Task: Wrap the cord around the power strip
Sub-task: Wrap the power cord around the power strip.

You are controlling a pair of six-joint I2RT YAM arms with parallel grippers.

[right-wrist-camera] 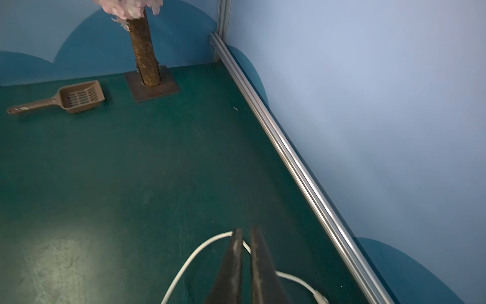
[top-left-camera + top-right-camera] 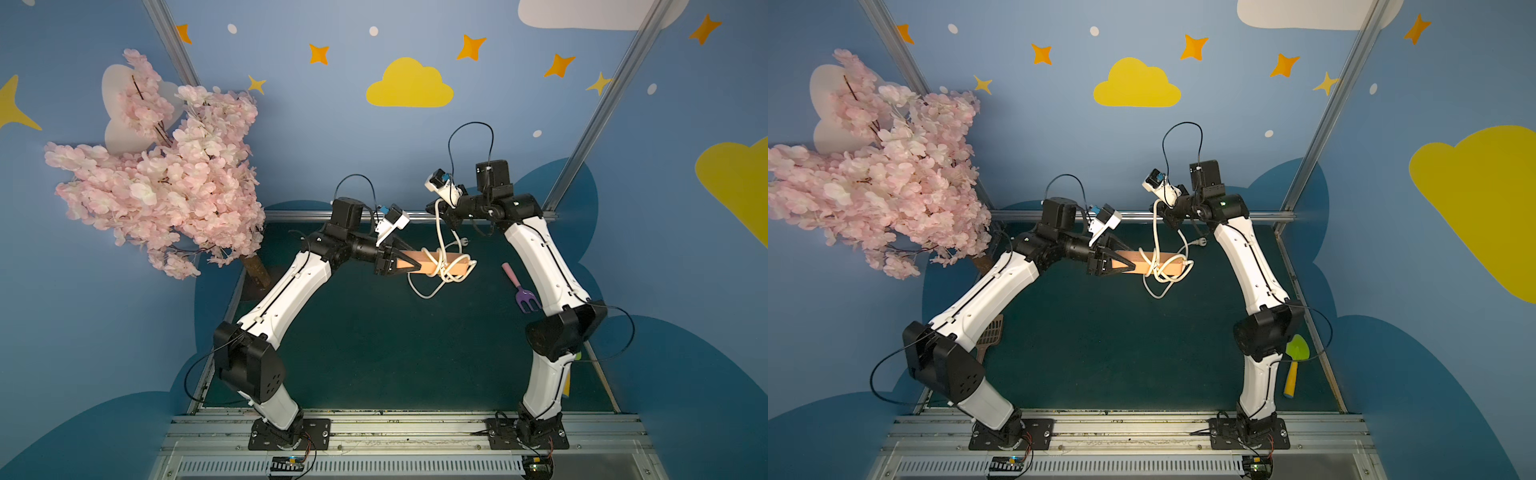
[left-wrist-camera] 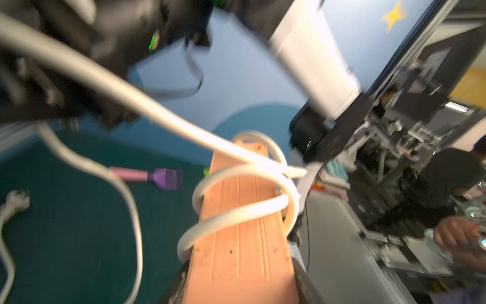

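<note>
The left gripper (image 2: pixel 409 264) is pressed together on one end of the power strip (image 3: pixel 242 250), which hangs over the green surface (image 2: pixel 374 353), with free room toward 6 o'clock and the back rail (image 2: pixel 299 215) near at 12 o'clock. The cord (image 2: pixel 438 224) loops around the strip and rises to the right gripper (image 1: pixel 244 231), whose fingers (image 1: pixel 234 263) stand slightly apart; whether they pinch it I cannot tell.

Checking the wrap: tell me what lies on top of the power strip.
Loops of the cord cross the upper face of the power strip. The left gripper covers one end; whatever lies beneath the loops is hidden.
</note>
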